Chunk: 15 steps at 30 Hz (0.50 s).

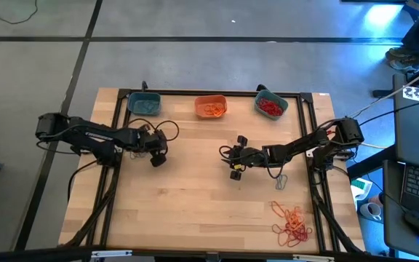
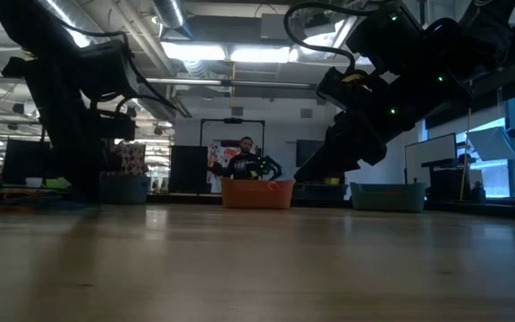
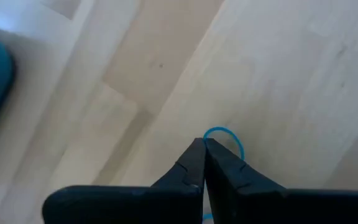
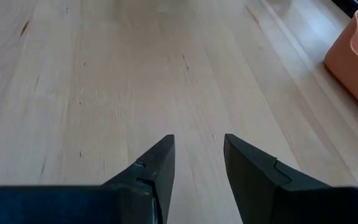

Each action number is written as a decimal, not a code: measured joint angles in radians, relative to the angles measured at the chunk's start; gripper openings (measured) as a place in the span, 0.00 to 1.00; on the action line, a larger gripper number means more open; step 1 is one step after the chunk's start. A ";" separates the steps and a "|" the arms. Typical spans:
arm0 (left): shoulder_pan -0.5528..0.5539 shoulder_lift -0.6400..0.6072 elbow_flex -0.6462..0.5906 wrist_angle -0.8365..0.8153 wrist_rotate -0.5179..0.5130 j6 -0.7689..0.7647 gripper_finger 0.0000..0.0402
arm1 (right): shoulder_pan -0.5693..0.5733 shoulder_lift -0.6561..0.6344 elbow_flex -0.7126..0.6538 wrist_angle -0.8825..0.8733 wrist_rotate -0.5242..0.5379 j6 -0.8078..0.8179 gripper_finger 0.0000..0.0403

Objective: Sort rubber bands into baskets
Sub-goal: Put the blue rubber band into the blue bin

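My left gripper (image 1: 157,158) is near the table's left side, just in front of the left teal basket (image 1: 145,104), shut on a thin blue rubber band (image 3: 235,140). My right gripper (image 4: 197,149) hovers open over bare wood at mid-table (image 1: 235,166), with nothing between its fingers. At the far edge the orange basket (image 1: 211,107) holds orange bands, and the right teal basket (image 1: 270,105) holds red ones. A pile of orange and red rubber bands (image 1: 291,224) lies at the near right, and a single grey band (image 1: 281,180) sits closer to the right gripper. My left gripper pinches the blue rubber band between its two fingertips (image 3: 194,158), coming at it slanting down from above. A small arc of the band (image 3: 219,130) curves out past the tips, close to the wood. I cannot tell whether it is clear of the table.
The baskets stand in a row along the far edge, also seen in the low view as the orange basket (image 2: 257,192) and the teal baskets (image 2: 387,196). A dark frame rail (image 1: 119,124) borders the table. A person (image 2: 244,161) stands in the room beyond.
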 joint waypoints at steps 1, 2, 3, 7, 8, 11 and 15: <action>-0.001 0.000 0.000 0.005 -0.013 0.001 0.01 | 0.000 0.000 0.000 0.000 0.000 0.000 0.35; -0.001 0.000 0.001 0.005 -0.022 0.005 0.01 | 0.000 0.000 0.000 0.000 0.000 0.000 0.35; 0.000 0.000 0.003 0.003 -0.027 0.013 0.01 | 0.000 0.000 0.000 0.000 0.000 0.000 0.35; -0.001 -0.019 0.012 0.004 -0.027 0.031 0.01 | 0.000 0.000 0.000 0.000 0.000 0.000 0.35; -0.001 -0.029 0.012 0.003 -0.027 0.035 0.01 | 0.000 0.000 0.000 0.000 0.000 0.000 0.35; -0.001 -0.071 0.012 0.003 -0.027 0.049 0.01 | 0.000 0.000 0.000 0.000 0.000 0.000 0.35; -0.001 -0.136 0.013 0.003 -0.027 0.074 0.01 | 0.000 0.000 0.000 0.000 0.000 0.000 0.35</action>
